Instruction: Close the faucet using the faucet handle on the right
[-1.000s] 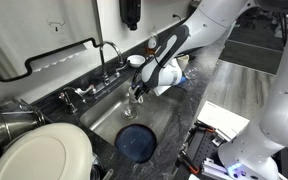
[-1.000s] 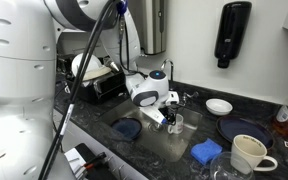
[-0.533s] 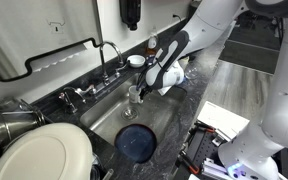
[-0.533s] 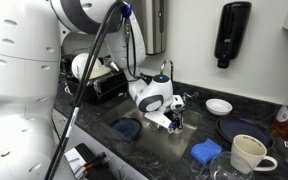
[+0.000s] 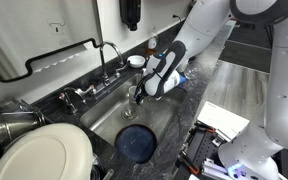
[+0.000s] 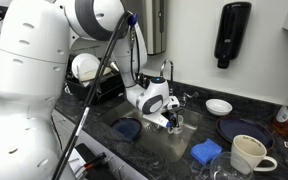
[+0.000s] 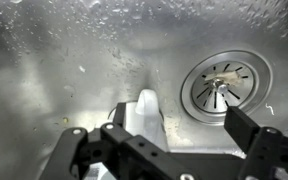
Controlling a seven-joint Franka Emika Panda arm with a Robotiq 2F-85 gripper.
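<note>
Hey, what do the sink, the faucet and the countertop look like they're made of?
Sink: probably brushed stainless steel, dull grey sheen with water drops. Faucet: polished chrome-look metal, bright highlights. Countertop: dark speckled stone or stone-look laminate, glossy; can't tell which.

The faucet (image 5: 105, 58) stands behind the sink (image 5: 100, 121); within the sink, the gripper (image 5: 134, 98) hangs between faucet and plate (image 5: 137, 143)
</note>
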